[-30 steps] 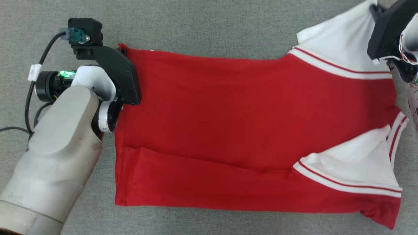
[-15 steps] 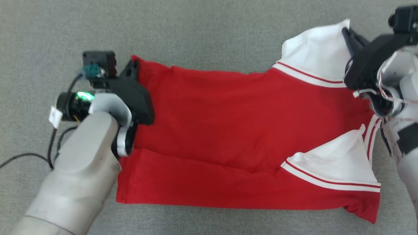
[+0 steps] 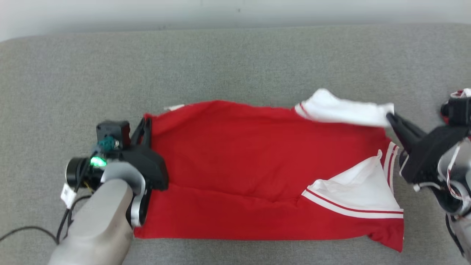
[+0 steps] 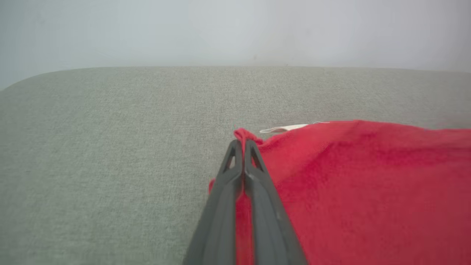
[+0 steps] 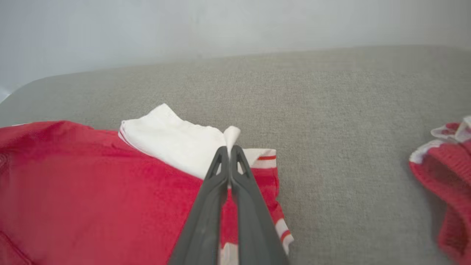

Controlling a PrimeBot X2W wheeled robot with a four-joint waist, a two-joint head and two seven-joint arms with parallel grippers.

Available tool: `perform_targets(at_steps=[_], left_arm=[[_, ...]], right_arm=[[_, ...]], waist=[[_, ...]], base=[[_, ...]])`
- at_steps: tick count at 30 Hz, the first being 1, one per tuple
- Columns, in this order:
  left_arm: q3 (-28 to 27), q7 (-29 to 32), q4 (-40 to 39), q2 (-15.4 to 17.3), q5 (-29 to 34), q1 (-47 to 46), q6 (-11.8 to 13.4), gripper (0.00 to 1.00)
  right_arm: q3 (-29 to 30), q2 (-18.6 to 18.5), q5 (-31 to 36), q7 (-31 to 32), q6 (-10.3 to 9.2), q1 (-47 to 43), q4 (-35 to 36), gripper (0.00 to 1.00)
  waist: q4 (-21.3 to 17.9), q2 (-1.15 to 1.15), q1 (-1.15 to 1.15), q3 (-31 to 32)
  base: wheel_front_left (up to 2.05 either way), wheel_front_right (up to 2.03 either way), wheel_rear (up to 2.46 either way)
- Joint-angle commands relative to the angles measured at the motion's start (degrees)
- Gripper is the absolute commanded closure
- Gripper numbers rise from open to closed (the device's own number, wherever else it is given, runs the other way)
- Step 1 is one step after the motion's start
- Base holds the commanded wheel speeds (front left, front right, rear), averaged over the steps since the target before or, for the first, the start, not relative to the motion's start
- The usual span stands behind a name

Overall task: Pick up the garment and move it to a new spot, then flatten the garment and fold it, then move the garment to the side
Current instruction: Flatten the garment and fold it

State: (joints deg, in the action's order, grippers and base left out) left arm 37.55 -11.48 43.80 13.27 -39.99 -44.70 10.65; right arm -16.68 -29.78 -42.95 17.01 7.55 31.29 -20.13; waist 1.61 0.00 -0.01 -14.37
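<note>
The left jaws are pressed together on the far left corner of the garment (image 3: 239,165). In the left wrist view a small tuft of red hem pokes out past the tips of the two dark fingers (image 4: 220,206), with red cloth (image 4: 368,184) spreading away to the right of them. The right jaws are likewise pinched flat, with the fingers (image 5: 206,206) clamping the edge of the far white sleeve (image 5: 176,143) and a bit of white fabric standing up above the tips.

Between the two grips the garment's far edge runs across the head view. The red body lies spread on the grey fabric-covered tabletop (image 3: 235,62) with its hem to the left and its sleeves to the right. A long fold crosses the cloth nearer the robot. The near white sleeve (image 3: 357,191), trimmed with red stripes, lies folded over the red body.

The pale left forearm (image 3: 99,224) rises from the lower left, with a green light (image 3: 96,161) glowing at the wrist and a dark cable (image 3: 22,232) trailing beside it. Another piece of red and white cloth (image 5: 449,173) lies apart on the tabletop, at the right edge of the right wrist view.
</note>
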Motion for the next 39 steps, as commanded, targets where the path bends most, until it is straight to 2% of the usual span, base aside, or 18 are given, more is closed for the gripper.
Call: perform_targets(at_steps=[1,11,22,23,24,26,27,28,35,39], left_arm=[[-0.01,-0.77,0.44,0.41,-0.57,2.02,0.16,1.0],[-0.46,-2.05,1.66,1.5,-1.15,7.52,1.02,1.0],[-0.88,-2.24,2.38,1.85,-2.44,10.1,1.63,1.0],[-0.88,-2.28,2.31,1.84,-2.42,10.28,1.73,0.92],[-0.89,-2.29,2.31,1.85,-2.48,10.41,1.79,0.67],[-1.0,-2.29,2.41,1.97,-2.8,10.66,1.88,0.0],[-0.99,-2.35,2.44,2.05,-2.86,10.87,1.85,0.0],[-1.03,-2.39,2.42,2.07,-2.91,11.1,1.92,0.0],[-4.31,-3.61,-1.42,2.34,-4.09,15.28,2.09,0.0],[-10.98,-3.71,-10.3,2.49,-1.52,20.01,1.38,0.0]], right_arm=[[0.78,-0.29,0.15,1.71,-0.13,-3.05,1.83,1.0],[3.21,-0.14,1.45,11.23,-0.13,-13.58,9.12,1.0],[6.68,2.47,3.31,18.86,-0.13,-20.6,15.76,1.0],[6.97,2.7,3.58,19.19,-0.13,-21.02,16.12,1.0],[7.26,2.96,4.01,19.51,-0.13,-21.35,16.35,1.0],[7.35,3.75,4.26,20.62,-0.13,-22.41,16.61,0.69],[7.35,3.97,4.44,21.32,-0.13,-22.9,16.67,0.15],[7.33,3.95,4.94,21.77,-0.14,-23.24,16.9,0.0],[7.95,4.58,6.1,23.66,-0.13,-26.38,17.63,0.0],[10.3,5.65,5.43,24.16,-0.14,-28.26,18.51,0.0]], waist=[[-0.87,0.0,0.01,1.55],[-1.76,0.0,0.01,4.12],[-2.12,0.0,0.01,4.92],[-2.08,0.0,0.01,4.94],[-2.04,0.0,0.01,4.93],[-1.97,0.0,0.01,4.94],[-1.94,0.0,0.01,4.99],[-1.87,0.0,0.01,5.05],[-1.47,0.0,0.01,6.71],[-1.08,0.0,0.01,8.17]], base=[[0.0,0.0,0.0],[0.0,0.0,0.0],[0.0,0.0,0.0],[0.0,0.0,0.0],[0.0,0.0,0.0],[0.0,0.0,0.0],[0.0,0.0,0.0],[0.0,0.0,0.0],[0.0,0.0,0.0],[0.0,0.0,0.0]])
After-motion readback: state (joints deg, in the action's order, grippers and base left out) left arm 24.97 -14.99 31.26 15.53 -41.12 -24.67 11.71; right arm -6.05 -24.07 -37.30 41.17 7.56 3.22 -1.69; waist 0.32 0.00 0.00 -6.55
